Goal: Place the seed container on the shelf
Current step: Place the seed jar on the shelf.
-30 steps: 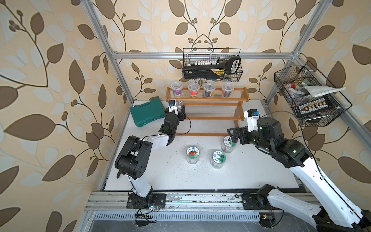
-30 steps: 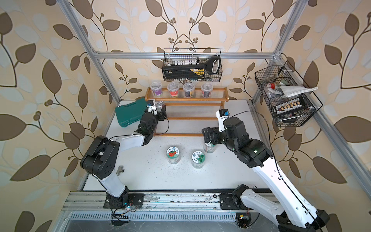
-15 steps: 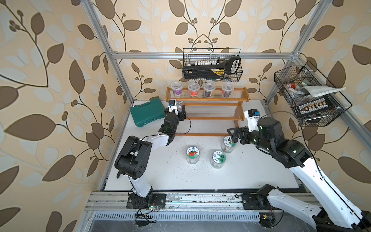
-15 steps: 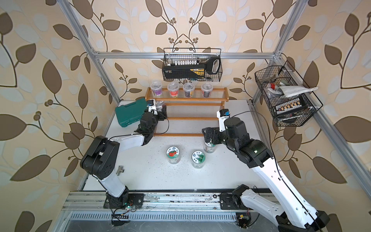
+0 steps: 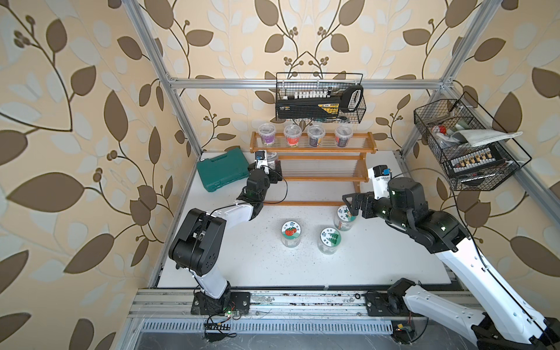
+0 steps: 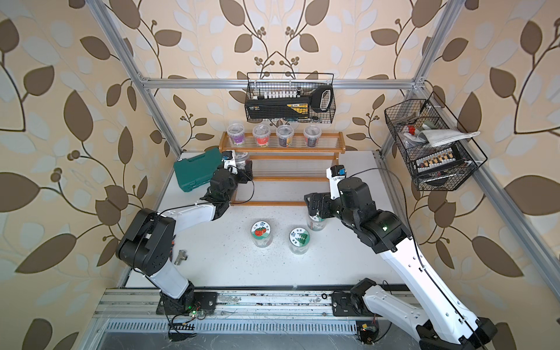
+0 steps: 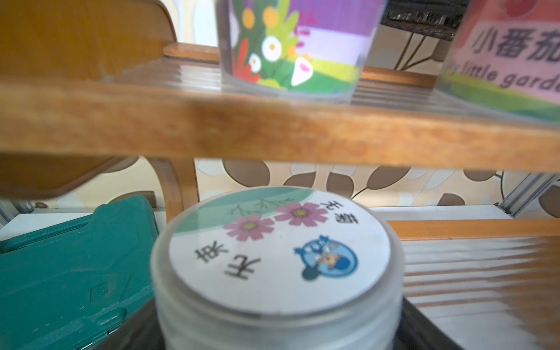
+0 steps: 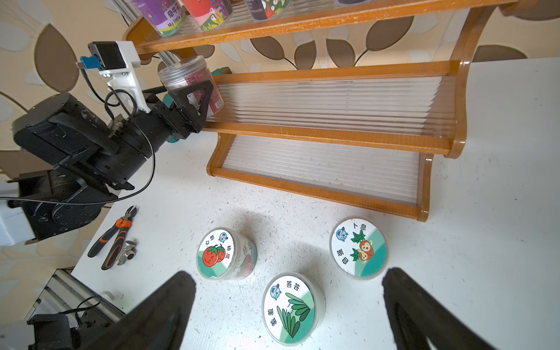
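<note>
Beige wallpaper (image 5: pixel 91 127) printed with brown leaves and vines covers the left, far and right walls. Silver aluminium framing (image 5: pixel 227 82) crosses the far wall and climbs both far corners. A black wire basket (image 5: pixel 361 113) hangs far, a second basket (image 5: pixel 424 127) on the right. The white tabletop (image 5: pixel 257 266) is speckled and evenly lit; a metal rail (image 5: pixel 303 304) edges its near side.

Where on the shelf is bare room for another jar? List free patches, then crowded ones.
Bottom tier: bare end to end. Middle tier: bare from the flower-lid jar, straddled by the left gripper, to the right side panel. Crowded: top tier, four cups.
</note>
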Action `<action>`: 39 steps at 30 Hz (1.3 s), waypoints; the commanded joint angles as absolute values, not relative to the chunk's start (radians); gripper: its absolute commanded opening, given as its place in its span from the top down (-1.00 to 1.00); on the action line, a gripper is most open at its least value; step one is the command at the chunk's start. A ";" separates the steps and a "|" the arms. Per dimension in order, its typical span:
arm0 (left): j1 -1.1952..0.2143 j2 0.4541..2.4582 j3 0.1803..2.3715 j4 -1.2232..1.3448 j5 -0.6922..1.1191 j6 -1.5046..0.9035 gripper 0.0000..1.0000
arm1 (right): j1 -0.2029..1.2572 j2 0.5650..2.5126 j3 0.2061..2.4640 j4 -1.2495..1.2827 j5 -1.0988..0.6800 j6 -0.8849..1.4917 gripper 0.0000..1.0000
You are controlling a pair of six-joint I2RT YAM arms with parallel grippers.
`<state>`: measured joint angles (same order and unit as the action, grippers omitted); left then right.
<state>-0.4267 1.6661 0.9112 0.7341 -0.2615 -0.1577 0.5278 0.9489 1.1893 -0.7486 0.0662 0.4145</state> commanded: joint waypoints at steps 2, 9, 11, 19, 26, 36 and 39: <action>-0.432 1.623 0.912 0.756 -0.302 -0.155 -0.85 | 0.522 0.939 1.170 -0.735 0.054 0.410 -0.98; -0.432 1.626 0.904 0.757 -0.308 -0.163 -0.85 | 0.517 0.935 1.167 -0.735 0.051 0.405 -0.98; -0.433 1.618 0.905 0.748 -0.309 -0.163 -0.85 | 0.516 0.935 1.165 -0.735 0.049 0.404 -0.98; -0.431 1.619 0.939 0.715 -0.324 -0.128 -0.84 | 0.512 0.942 1.160 -0.726 0.036 0.407 -0.98; -0.431 1.669 0.993 0.701 -0.341 -0.123 -0.83 | 0.508 0.939 1.157 -0.726 0.036 0.404 -0.98; -0.429 1.713 1.042 0.683 -0.372 -0.109 -0.92 | 0.499 0.940 1.152 -0.727 0.031 0.399 -0.98; -0.427 1.700 1.037 0.666 -0.358 -0.110 -0.97 | 0.497 0.938 1.152 -0.727 0.029 0.399 -0.98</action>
<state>-0.4267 1.7142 1.0058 0.6521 -0.3420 -0.1253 0.5018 0.9489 1.1683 -0.7368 0.0422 0.4137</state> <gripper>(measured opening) 0.983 0.989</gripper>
